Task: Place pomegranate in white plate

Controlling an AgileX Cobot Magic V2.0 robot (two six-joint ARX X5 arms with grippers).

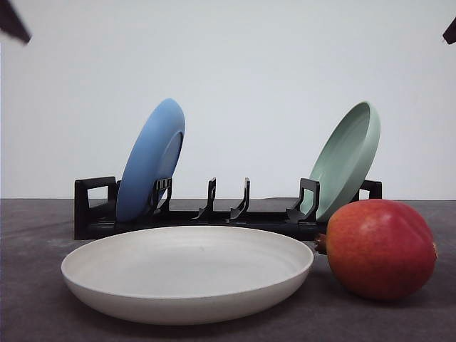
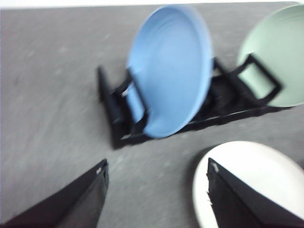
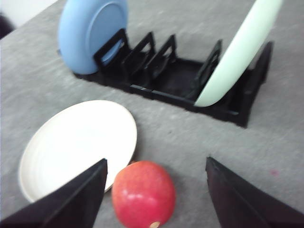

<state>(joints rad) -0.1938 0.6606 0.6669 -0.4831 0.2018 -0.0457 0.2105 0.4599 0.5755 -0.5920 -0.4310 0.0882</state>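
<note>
A pomegranate (image 1: 380,248) rests on the grey tabletop (image 1: 35,235) just right of the white plate (image 1: 187,272), nearly touching its rim. The right end effector (image 3: 154,190) hovers above the fruit, fingers spread apart; the left end effector (image 2: 156,194) hangs likewise parted over the plate's edge. Behind the plate, a black rack (image 1: 96,206) holds a blue plate (image 1: 151,158) and a green plate (image 1: 347,158).

Lab tabletop, grey mat (image 1: 43,235), blank white wall (image 1: 249,71)
</note>
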